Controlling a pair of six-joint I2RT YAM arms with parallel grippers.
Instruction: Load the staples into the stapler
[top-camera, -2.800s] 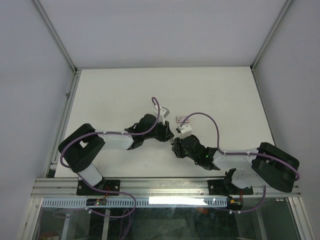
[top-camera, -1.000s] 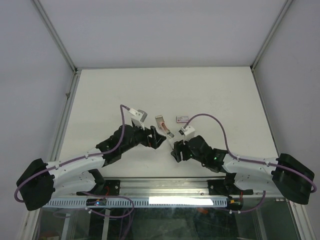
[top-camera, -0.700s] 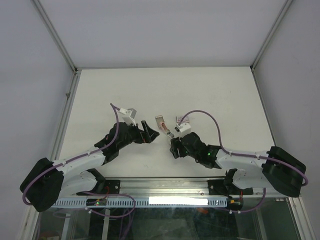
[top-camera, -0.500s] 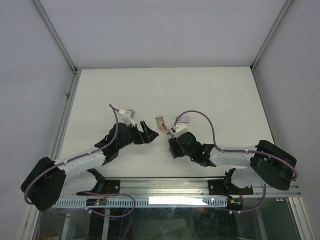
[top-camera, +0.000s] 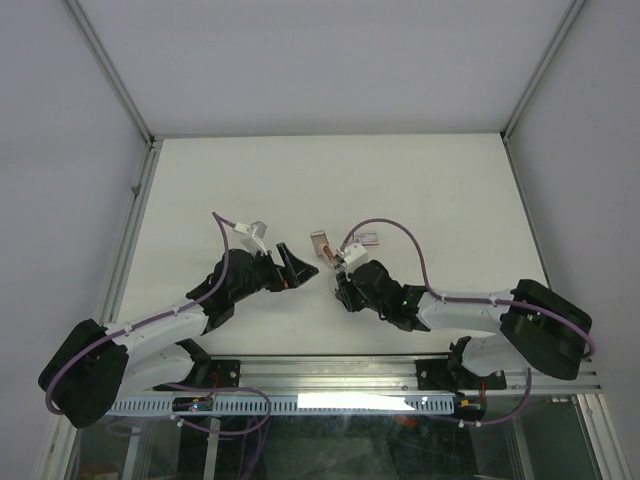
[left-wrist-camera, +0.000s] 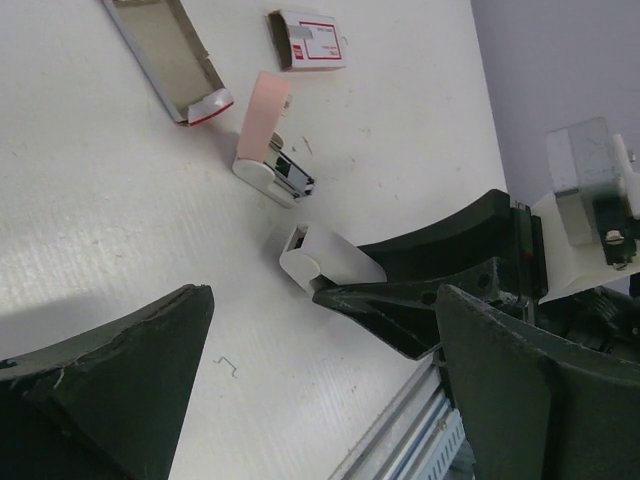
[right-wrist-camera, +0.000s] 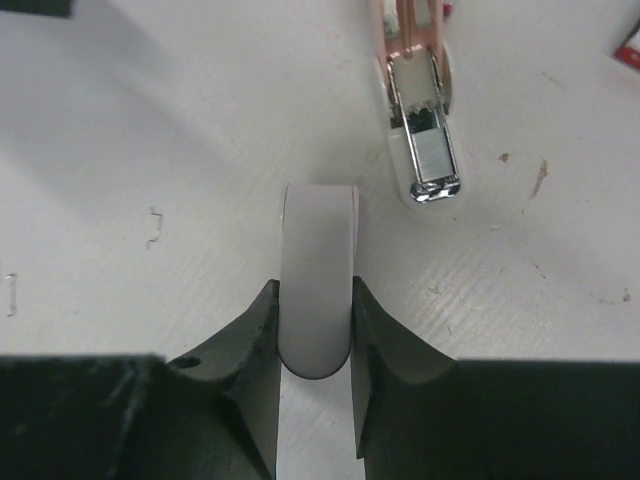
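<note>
Right gripper (right-wrist-camera: 316, 295) is clamped on a small white rounded piece (right-wrist-camera: 318, 250), one finger on each long side, with the piece lying flat on the worktop (top-camera: 300, 180) (I cannot tell whether it belongs to the stapler). Left gripper (top-camera: 296, 262) is spread wide with nothing between its fingers, and it points across at the right one. The two nearly meet around the middle of the worktop, somewhat closer to the near edge than the far edge.

Largest of the small things is the staple tray (left-wrist-camera: 160, 50), on the far-edge side of the grippers. It lies open side up, grey inside, with a red-and-white flap at one end; I cannot make out staples in it from here. The stapler (left-wrist-camera: 268, 140) sits just beside that flap end. Its pink half is tilted up and its white half is down with the chrome channel exposed, close to the held piece but not touching it. The staple box (left-wrist-camera: 308, 40), red and white, lies flat on the right-edge side of the tray, apart from the rest. Loose staples (right-wrist-camera: 153, 227) lie on the bare surface near the right fingers.
</note>
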